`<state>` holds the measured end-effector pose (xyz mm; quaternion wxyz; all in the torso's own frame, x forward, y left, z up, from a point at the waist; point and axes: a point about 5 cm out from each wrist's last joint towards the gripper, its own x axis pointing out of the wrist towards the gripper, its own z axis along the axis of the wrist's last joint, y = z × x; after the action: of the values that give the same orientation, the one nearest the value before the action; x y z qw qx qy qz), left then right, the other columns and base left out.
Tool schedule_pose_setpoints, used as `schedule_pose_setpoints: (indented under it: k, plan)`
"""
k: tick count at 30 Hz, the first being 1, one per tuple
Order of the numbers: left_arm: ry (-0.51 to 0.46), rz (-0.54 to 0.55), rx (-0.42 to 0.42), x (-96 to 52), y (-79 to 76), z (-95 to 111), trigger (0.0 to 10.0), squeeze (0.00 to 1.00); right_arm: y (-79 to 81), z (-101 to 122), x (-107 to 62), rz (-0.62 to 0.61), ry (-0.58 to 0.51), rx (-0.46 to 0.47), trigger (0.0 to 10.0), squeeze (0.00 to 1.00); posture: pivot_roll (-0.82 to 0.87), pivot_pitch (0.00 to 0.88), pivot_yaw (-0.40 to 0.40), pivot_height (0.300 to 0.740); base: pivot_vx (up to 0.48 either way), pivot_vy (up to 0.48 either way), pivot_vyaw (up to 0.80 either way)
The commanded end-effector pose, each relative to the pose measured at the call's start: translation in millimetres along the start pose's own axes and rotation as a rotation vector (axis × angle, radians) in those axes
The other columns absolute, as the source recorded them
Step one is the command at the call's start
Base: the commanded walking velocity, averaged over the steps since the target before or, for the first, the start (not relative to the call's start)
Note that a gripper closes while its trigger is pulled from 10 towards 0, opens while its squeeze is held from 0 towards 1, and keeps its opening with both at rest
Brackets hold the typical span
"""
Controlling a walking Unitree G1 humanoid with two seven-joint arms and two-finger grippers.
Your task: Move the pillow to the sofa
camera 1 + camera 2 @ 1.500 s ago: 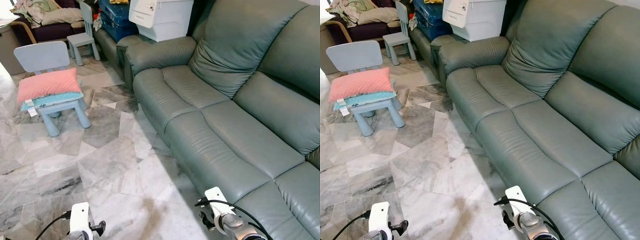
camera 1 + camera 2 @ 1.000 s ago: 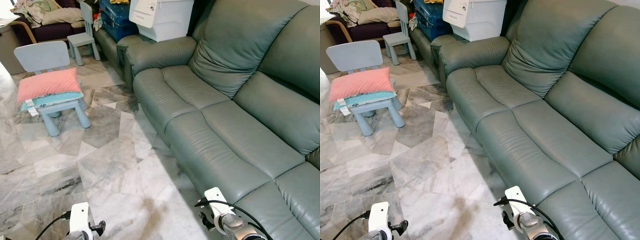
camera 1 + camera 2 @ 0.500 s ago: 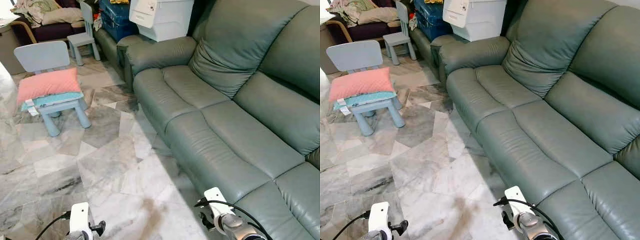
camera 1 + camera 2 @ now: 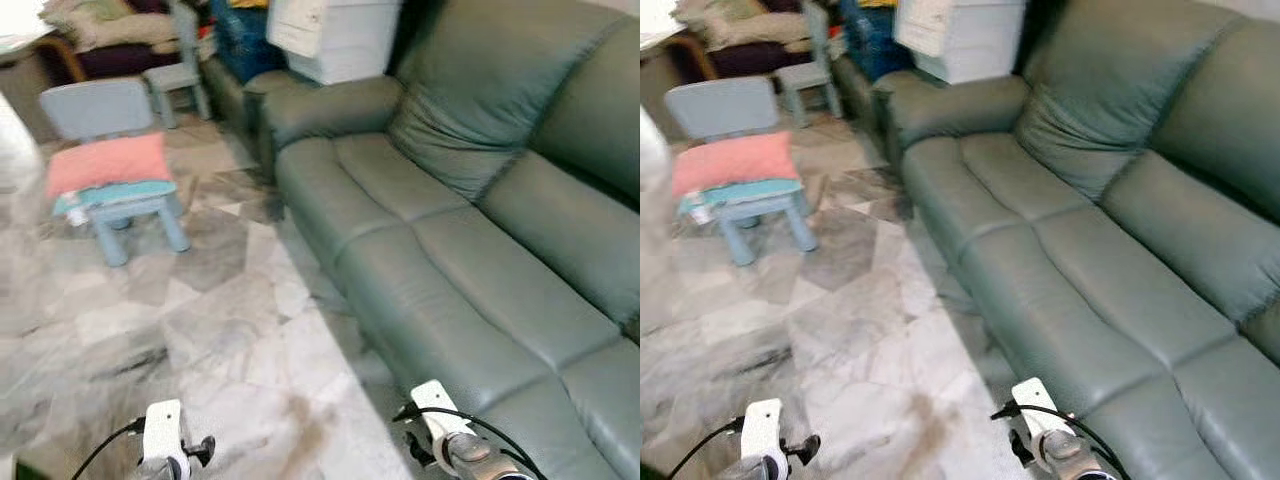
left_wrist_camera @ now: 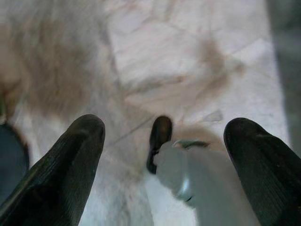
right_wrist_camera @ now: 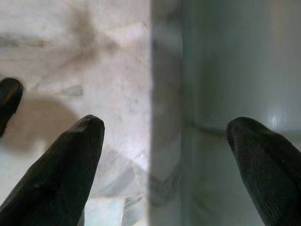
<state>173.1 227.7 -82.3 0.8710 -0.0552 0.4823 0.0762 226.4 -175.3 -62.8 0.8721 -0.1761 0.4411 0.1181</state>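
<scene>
**Chair to the left, sofa to the right, floor between**

The sofa [image 4: 470,260] runs along the right side, from near the robot back to its armrest [image 4: 320,105] at the far end. A back cushion [image 4: 470,110] leans against the backrest just behind the far seat. Beyond the armrest stands a storage box [image 4: 335,35].

On the left, well apart from the sofa, a small chair [image 4: 115,150] stands on the floor [image 4: 220,330]. The pillow [image 4: 108,163] lies on its seat, on top of a folded cloth [image 4: 115,192]. Behind it, farther back, stands a second small chair [image 4: 180,60].

The left gripper [image 5: 162,141] and right gripper [image 6: 164,141] hang low over the floor, the right one at the sofa's front edge.
</scene>
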Motion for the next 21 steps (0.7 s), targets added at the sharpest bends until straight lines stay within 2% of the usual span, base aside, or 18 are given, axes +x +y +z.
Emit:
schedule_pose_setpoints:
  k: [1,21]
  plan:
    - [-0.014,0.007,0.017,0.4,-0.1,3.7,10.0,0.0,1.4,-3.3,-0.3,0.006,0.005,0.003,10.0,0.0,0.03,0.0,-0.008,0.74,0.0,0.0,0.8]
    - [-0.015,0.0,0.012,0.2,0.5,3.9,10.0,0.0,2.5,-2.6,-0.1,0.005,0.002,0.008,10.0,0.0,0.02,0.0,-0.002,0.74,0.0,0.0,0.8]
